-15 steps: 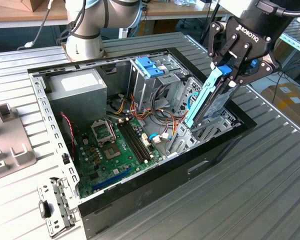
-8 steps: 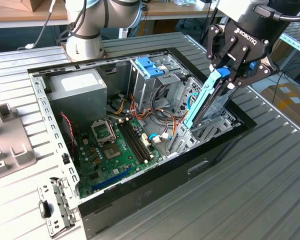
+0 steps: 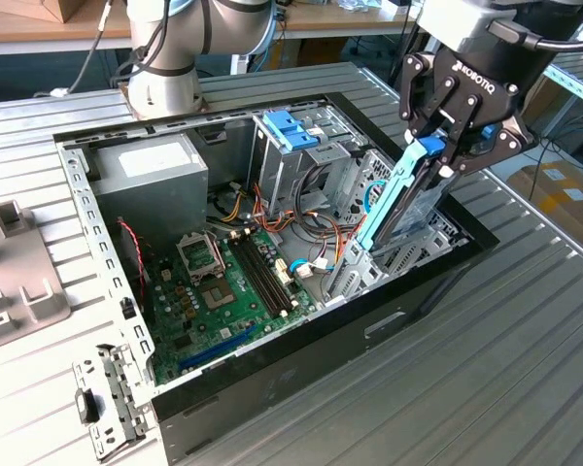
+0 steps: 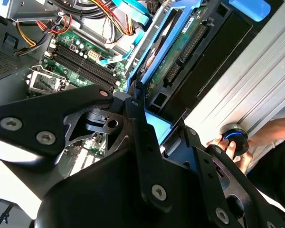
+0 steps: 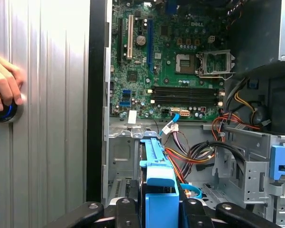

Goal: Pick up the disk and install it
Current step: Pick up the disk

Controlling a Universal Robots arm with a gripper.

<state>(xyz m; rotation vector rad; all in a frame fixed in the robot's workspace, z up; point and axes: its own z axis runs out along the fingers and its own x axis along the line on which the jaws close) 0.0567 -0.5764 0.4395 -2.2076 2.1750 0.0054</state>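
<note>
Disk (image 3: pixel 400 199) held on edge, tilted, over drive bay at open computer case's (image 3: pixel 97 218) corner; gripper (image 3: pixel 437 155) clamped on carrier rail. Judged rigid, fairly heavy, shock-sensitive; rail edges best gripped.

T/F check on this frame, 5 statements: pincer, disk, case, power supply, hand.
1. The pincer is shut on the disk. True.
2. The disk lies flat on the motherboard. False: it stands tilted on edge over the drive bay, at the exterior view's right of the case.
3. The computer case has its side panel off, the inside exposed. True.
4. The power supply box is in the pincer. False: it sits in the case's far corner.
5. A person's hand rests on a round blue-lit knob on the table. True.
</note>
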